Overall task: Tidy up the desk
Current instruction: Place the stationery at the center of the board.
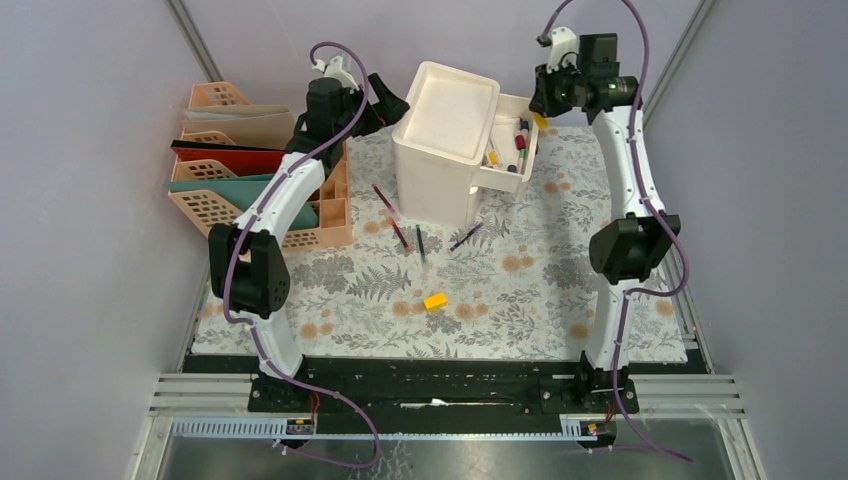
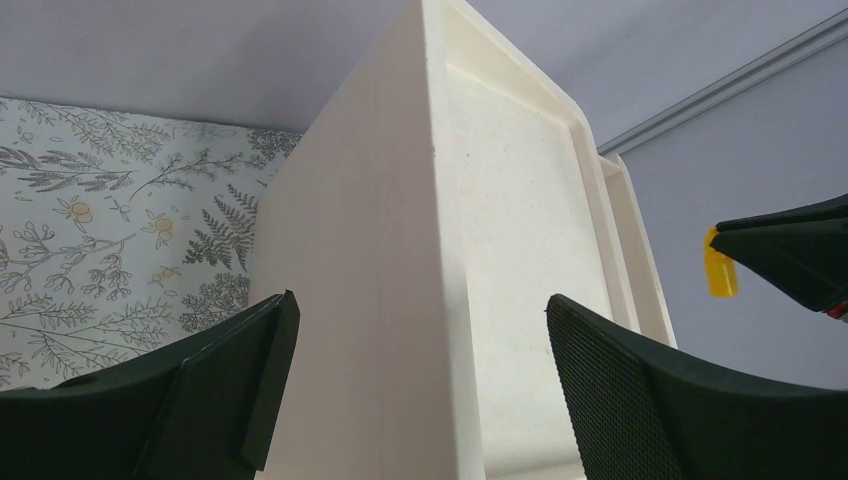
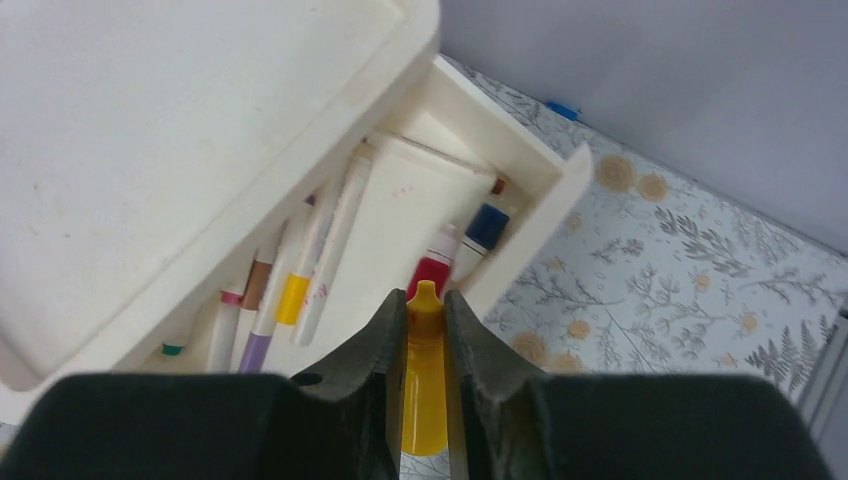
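Note:
The desk [image 1: 560,270] carries a white drawer box [image 1: 445,130] at the back, its side drawer [image 1: 528,108] pulled open to the right. My right gripper [image 1: 541,118] is shut on a yellow marker [image 3: 425,370] and holds it above the open drawer [image 3: 520,215], which contains several markers [image 3: 300,270] and a white tube [image 3: 400,215]. My left gripper [image 1: 390,105] is open and empty at the box's upper left corner; in the left wrist view the box [image 2: 440,250] fills the space ahead of its fingers [image 2: 230,380].
Loose on the cloth lie a dark red pen [image 1: 390,215], a green pen [image 1: 420,243], a purple pen [image 1: 466,237] and a small yellow piece [image 1: 434,300]. Orange file racks [image 1: 215,200] with folders stand at the left. Grey walls close in behind.

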{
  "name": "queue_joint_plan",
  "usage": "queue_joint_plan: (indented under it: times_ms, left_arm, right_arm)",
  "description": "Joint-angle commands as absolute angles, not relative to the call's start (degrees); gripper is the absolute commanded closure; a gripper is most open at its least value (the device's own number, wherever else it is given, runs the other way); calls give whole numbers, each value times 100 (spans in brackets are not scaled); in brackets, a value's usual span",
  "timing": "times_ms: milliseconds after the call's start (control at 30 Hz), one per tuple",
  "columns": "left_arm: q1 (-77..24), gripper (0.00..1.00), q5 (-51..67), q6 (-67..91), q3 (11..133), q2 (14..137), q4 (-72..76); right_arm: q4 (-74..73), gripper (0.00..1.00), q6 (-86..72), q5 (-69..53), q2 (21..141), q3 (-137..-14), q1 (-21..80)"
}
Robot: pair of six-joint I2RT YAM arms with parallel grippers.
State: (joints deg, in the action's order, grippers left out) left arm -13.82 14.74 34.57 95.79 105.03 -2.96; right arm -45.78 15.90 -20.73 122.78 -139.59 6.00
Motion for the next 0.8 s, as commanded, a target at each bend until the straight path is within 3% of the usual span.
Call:
queue_joint_plan:
  times_ms: [0, 167, 433, 767]
  left_arm:
    - [-1423, 1, 1430, 3446, 9637, 10068, -18]
    - [-1459, 1, 1356, 3435, 9584, 9996, -22]
    - [-1536, 1, 1331, 3433, 9646, 10003, -115]
    - [-1631, 1, 1197, 3452, 9523, 9951, -159]
  right_arm:
    - [-4436, 94, 1510, -2195, 11747, -13655, 207]
    - [-4436, 94, 1510, -2195, 11496, -12735, -412]
    - [-4436, 94, 1510, -2195, 10871, -9678, -712]
    - [-4436, 94, 1510, -2195, 11085, -8400, -707]
